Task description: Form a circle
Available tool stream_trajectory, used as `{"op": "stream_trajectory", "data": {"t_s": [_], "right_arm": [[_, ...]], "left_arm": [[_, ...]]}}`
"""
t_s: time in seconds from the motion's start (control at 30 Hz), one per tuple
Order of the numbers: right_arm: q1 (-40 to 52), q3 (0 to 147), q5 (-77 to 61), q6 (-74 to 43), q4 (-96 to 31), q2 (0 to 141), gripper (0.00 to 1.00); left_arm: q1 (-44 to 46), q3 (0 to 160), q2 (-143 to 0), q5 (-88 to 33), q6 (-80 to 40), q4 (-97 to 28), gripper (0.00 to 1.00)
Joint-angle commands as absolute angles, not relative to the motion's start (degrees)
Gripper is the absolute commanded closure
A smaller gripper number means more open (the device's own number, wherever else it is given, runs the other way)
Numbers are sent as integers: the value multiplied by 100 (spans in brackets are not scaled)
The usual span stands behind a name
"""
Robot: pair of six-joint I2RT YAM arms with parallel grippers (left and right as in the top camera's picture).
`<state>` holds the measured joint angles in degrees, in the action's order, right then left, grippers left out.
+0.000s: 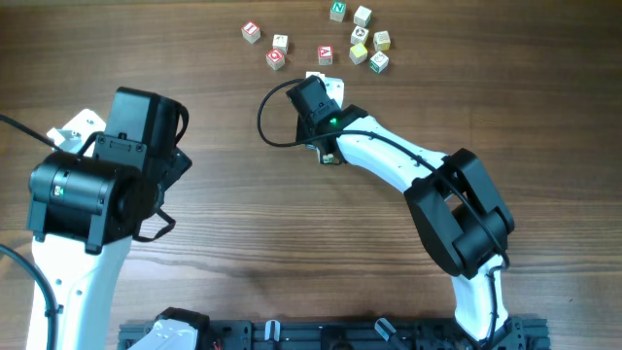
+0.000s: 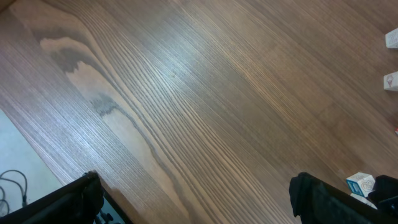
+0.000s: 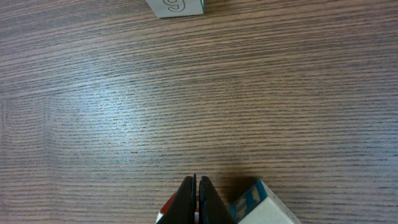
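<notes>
No ring shows; the circle is only a tight clump of pale letter cubes (image 1: 331,157), mostly hidden under my right gripper (image 1: 326,149). In the right wrist view that gripper (image 3: 196,186) is shut with nothing between its fingers. Its tips sit between a red-marked cube (image 3: 166,215) on the left and a blue-marked cube (image 3: 256,204) on the right. The blue-marked cube (image 2: 360,183) also appears at the lower right of the left wrist view. My left gripper (image 1: 173,165) (image 2: 193,193) stands wide open over bare wood, far left of the clump.
Several loose letter cubes (image 1: 359,36) lie scattered at the table's far edge. Another cube (image 1: 317,78) peeks out just beyond the right wrist, and one cube (image 3: 177,6) lies ahead of the shut jaws. Two more cubes (image 2: 392,38) touch the left wrist view's right edge.
</notes>
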<state>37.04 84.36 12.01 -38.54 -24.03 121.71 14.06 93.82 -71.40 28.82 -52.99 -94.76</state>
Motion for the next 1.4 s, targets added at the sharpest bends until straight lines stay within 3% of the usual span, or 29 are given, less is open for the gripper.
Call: {"op": "stream_trajectory", "data": {"t_s": [0.0,0.4,0.57,0.87,1.33,1.37], "right_arm": [[3721,8490,1153,-3944,-2408,12237,95],[3474,8831,1420,-3441,-2211,12156,95],[3382,8836,2071,-2993,-2399,11299,95],[3382,8833,2491,-3409,-4910,8543,95],[3389,8829,2491,-3896,-7352,5522,95],[3389,8829,2488,-3968,-7441,5389,88]], "left_arm": [[1361,9397,-7102,2899,-5290,-9478,0],[1361,9397,-7102,2899,-5290,-9476,0],[1361,9397,-7102,2899,-5290,-9476,0],[1361,9397,-7102,2899,-5290,-9476,0],[1361,9397,-7102,2899,-5290,-9476,0],[1361,9397,-7102,2899,-5290,-9476,0]]}}
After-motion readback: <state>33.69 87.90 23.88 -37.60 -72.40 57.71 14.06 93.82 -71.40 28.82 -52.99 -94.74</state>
